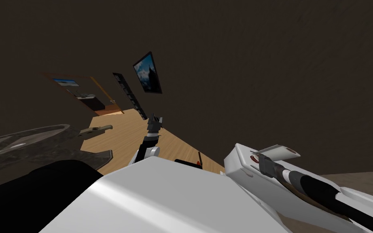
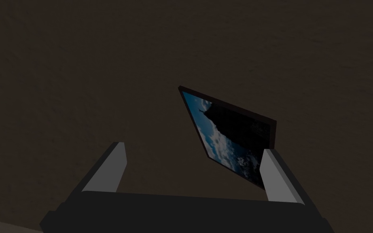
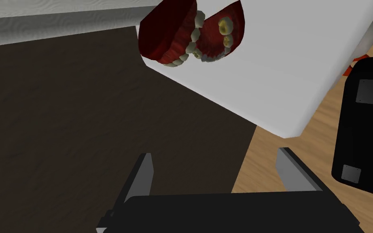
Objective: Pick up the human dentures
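Your right claw (image 3: 215, 153), wide and empty, faces the dentures (image 3: 191, 34) on the white table (image 3: 270, 81), set for approach; left claw (image 2: 193, 147) wide, idle.

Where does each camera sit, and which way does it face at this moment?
Head view: on the head, facing steeply down and forward over the wooden floor; both forearms show, the left gripper raised ahead.
Left wrist view: on the left hand, looking along its open fingers, away from the work.
Right wrist view: on the right hand, looking past the open right gripper at the dentures on a white block.
Shared: head and right wrist views both show that white block.
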{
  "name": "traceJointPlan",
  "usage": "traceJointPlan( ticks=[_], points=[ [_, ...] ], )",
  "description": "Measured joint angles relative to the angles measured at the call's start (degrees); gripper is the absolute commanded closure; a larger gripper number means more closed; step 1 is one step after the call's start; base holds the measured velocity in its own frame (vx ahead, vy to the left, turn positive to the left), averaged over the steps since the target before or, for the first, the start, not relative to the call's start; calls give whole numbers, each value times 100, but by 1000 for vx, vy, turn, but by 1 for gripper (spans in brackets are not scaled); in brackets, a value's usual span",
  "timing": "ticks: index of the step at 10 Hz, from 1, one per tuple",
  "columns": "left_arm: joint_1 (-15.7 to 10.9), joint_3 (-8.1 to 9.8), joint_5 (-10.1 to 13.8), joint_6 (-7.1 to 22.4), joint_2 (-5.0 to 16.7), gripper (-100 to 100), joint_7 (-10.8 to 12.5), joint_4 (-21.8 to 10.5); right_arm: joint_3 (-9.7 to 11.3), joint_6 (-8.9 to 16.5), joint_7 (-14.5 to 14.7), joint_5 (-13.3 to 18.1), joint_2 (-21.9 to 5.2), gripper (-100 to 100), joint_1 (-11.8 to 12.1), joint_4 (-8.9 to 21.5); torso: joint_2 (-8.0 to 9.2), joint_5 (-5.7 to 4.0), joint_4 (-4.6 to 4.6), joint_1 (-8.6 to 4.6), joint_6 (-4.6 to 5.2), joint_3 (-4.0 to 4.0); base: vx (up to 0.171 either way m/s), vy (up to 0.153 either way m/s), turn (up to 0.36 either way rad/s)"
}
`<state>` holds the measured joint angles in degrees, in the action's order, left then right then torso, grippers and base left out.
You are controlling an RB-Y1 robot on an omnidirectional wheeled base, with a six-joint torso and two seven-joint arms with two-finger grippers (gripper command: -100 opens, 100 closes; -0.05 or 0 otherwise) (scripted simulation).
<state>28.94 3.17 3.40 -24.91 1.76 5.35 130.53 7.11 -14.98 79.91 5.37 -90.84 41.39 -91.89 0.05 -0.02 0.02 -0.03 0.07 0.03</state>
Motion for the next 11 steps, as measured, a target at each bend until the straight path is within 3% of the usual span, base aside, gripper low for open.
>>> traceJointPlan(
  ticks=[3, 7, 8, 10, 11],
  points=[
    [0, 0, 0, 0, 0, 0, 0, 0, 92, 205, 323, 89, -246, -100, 71, 211, 1, 0, 0, 0, 0, 1, 4, 6, 25],
    [0, 0, 0, 0, 0, 0, 0, 0, 58, 426, 777, 167, -538, -100, 361, 517, -2, 0, 0, 2, 0, -1, 11, 8, 53],
    [0, 0, 0, 0, 0, 0, 0, 0, 216, 472, 892, 218, -625, -100, 280, 674, -3, 0, -1, 0, 0, -2, 20, 8, 61],
    [0, 0, 0, 0, 0, 0, 0, 0, 214, 582, 1082, 240, -752, -100, 445, 782, -1, -1, -1, -3, 0, -1, 3, -3, 36],
    [0, 0, 0, 0, 0, 0, 0, 0, 213, 594, 1104, 242, -756, 0, 454, 788, 3, -2, 1, -2, 1, 2, 0, 0, 0]
  ],
)
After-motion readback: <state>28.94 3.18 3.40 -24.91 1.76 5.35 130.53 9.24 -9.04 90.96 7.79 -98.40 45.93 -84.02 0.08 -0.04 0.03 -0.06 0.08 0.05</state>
